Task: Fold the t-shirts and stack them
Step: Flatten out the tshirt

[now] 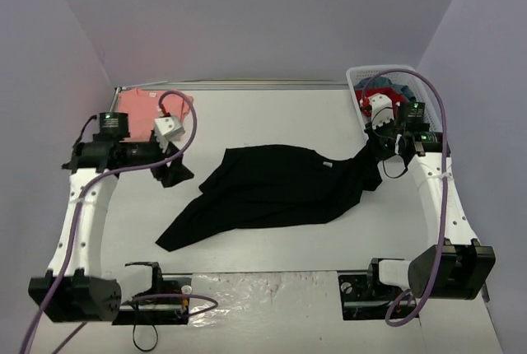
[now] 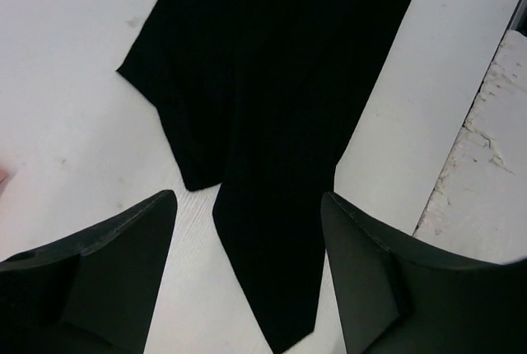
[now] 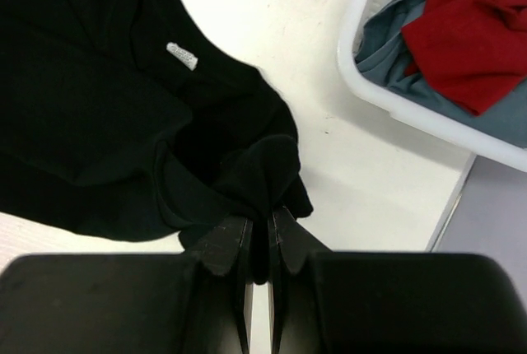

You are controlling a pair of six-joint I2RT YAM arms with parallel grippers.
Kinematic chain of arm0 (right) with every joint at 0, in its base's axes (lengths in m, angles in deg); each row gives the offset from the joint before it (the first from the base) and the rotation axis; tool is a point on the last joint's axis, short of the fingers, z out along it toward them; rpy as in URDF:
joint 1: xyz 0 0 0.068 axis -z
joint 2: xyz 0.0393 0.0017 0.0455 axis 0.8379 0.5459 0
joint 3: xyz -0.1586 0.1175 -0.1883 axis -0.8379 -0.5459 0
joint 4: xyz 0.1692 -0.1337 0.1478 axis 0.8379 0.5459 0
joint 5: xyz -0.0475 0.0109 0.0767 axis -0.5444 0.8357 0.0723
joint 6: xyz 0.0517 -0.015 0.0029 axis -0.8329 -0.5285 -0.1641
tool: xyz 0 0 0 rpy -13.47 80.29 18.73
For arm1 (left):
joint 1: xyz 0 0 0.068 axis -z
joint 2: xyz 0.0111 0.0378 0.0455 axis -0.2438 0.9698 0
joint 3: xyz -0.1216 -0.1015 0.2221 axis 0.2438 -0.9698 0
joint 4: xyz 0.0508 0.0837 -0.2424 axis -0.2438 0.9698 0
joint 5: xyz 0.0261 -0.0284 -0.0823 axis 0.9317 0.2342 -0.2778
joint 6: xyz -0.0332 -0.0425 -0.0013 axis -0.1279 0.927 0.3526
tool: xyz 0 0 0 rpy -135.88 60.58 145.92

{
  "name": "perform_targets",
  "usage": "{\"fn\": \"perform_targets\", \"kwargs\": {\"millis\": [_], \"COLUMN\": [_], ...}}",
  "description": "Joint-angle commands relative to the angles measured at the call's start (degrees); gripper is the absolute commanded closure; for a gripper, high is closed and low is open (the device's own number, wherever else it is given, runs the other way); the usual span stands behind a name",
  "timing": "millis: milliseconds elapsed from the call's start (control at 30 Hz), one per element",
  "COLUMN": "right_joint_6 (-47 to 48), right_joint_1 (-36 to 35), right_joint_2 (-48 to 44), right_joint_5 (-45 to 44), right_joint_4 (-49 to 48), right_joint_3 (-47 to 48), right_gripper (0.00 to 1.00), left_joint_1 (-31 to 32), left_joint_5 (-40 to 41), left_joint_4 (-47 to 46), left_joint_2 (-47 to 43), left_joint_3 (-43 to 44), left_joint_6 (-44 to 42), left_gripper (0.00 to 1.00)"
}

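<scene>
The black t-shirt (image 1: 276, 189) lay rumpled mid-table (image 1: 263, 115), its long axis slanting from near left to far right. Its far-right end was pinched in the closed right gripper (image 3: 262, 230), beside the white basket (image 1: 359, 90). The left gripper (image 2: 247, 197), fingers spread and empty, hovered by the shirt's left edge, the arm nearer the loose tail. The salmon-pink t-shirt (image 1: 140, 107) sat in the far-left corner.
</scene>
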Motion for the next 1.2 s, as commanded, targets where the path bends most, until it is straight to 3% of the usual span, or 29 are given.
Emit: {"fn": "perform_targets", "kwargs": {"millis": [0, 200, 367, 733, 933, 1167], "right_joint_6": [0.05, -0.83, -1.88, -2.77, -3.12, -3.64], "right_joint_1": [-0.08, -0.7, -1.4, -3.94, -5.79, -7.38], "right_joint_2": [1.46, 3.66, 5.33, 9.29, 10.34, 11.66], "right_joint_5": [2.12, 2.92, 2.91, 0.9, -0.6, -2.27], "right_joint_4": [-1.82, -3.05, -4.01, -5.68, -6.56, -7.18], "right_joint_3": [-1.44, -3.11, -3.99, -4.96, -5.92, -6.19], "right_gripper": [1.0, 1.0, 1.0, 1.0, 1.0, 1.0], "left_joint_1": [7.51, 14.03, 18.33, 25.27, 27.04, 28.36], "left_joint_5": [1.66, 6.05, 14.58, 18.18, 20.91, 20.56], "left_joint_4": [-8.03, -17.92, -25.69, -27.36, -32.97, -30.53], "left_joint_2": [7.67, 18.59, 29.64, 48.99, 53.13, 60.69], "left_joint_3": [0.9, 4.16, 8.27, 18.3, 21.02, 30.95], "left_joint_6": [2.08, 4.26, 5.94, 6.46, 10.58, 13.15], "left_gripper": [0.3, 0.31, 0.31, 0.4, 0.43, 0.44]}}
